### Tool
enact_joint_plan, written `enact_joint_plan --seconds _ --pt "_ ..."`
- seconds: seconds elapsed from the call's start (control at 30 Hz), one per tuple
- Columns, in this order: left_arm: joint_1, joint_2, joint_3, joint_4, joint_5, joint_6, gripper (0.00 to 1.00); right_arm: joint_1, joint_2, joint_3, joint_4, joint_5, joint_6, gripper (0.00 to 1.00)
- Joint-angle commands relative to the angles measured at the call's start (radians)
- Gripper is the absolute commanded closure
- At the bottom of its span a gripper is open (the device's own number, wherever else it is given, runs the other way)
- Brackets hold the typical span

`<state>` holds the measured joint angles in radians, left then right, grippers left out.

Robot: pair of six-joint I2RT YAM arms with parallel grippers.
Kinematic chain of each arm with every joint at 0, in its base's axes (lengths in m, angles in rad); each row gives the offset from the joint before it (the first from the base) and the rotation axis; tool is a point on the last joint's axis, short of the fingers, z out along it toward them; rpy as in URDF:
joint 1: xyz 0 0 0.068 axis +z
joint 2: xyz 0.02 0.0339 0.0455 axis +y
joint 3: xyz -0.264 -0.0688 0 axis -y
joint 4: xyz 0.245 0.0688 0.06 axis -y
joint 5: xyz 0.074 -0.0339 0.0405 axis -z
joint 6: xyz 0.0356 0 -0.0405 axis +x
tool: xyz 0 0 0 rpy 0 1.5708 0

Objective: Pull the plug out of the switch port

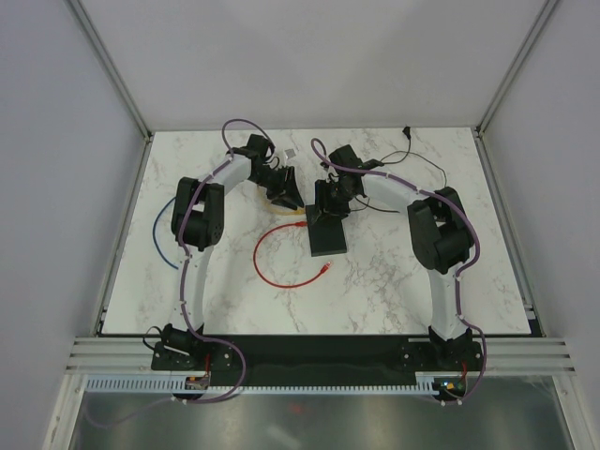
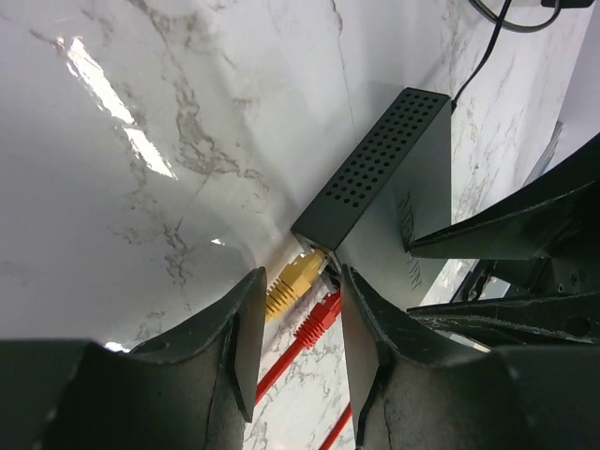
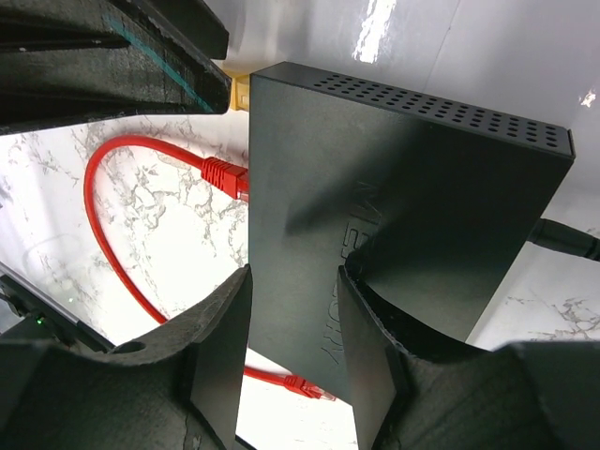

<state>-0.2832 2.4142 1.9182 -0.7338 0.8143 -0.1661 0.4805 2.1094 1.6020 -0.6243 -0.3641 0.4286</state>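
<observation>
Two robot arms meet over a small black network switch point(image 1: 327, 239) on a white marbled table point(image 1: 403, 272). I am driving them remotely, and every place below is given from that switch.

The left gripper point(image 2: 302, 281) sits just off the switch's port face, pointing straight at it. Its two dark fingers stand partly apart and are not closed on anything. Two plugs lie in the gap between them, both seated in neighbouring ports. The yellow plug point(image 2: 298, 275) is nearer the switch's perforated side wall. The red plug point(image 2: 320, 322) is beside it, towards the middle of the port face. Neither finger clamps either plug.

The right gripper point(image 3: 295, 281) comes down onto the switch's flat top face. Its jaws are well apart and the lid is far wider than the gap between them, so it grips nothing. From its own camera I cannot tell whether the fingertips press on the lid or hover just above it.

The red cable point(image 3: 94, 216) loops away from the port face across the table, and its other connector point(image 3: 305, 382) lies loose near the switch's end. A black lead point(image 3: 562, 239) leaves the side of the switch opposite the ports.
</observation>
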Motion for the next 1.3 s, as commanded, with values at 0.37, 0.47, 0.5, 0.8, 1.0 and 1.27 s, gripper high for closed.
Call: enact_joint_plan --seconds 0.37,0.47,0.5,0.8,1.0,1.27 --pt "-0.014 -0.006 0.028 0.054 0.123 0.065 0.59 -0.006 0.034 0.007 -0.041 0.022 -0.050 0.50" --pt "-0.016 0.000 -0.002 0.053 0.111 0.080 0.59 -0.006 0.040 0.010 -0.041 0.016 -0.048 0.50" --pt "-0.017 -0.003 -0.011 0.053 0.105 0.086 0.60 -0.008 0.037 0.012 -0.041 0.017 -0.050 0.50" --pt "-0.017 -0.004 -0.033 0.054 0.034 0.089 0.66 -0.008 0.043 0.012 -0.041 0.005 -0.048 0.50" --pt "-0.010 -0.021 -0.065 0.040 0.031 0.148 0.61 -0.008 0.044 0.009 -0.041 0.007 -0.050 0.50" --pt "0.006 -0.021 -0.073 0.030 0.071 0.165 0.69 -0.008 0.049 0.013 -0.041 -0.001 -0.048 0.50"
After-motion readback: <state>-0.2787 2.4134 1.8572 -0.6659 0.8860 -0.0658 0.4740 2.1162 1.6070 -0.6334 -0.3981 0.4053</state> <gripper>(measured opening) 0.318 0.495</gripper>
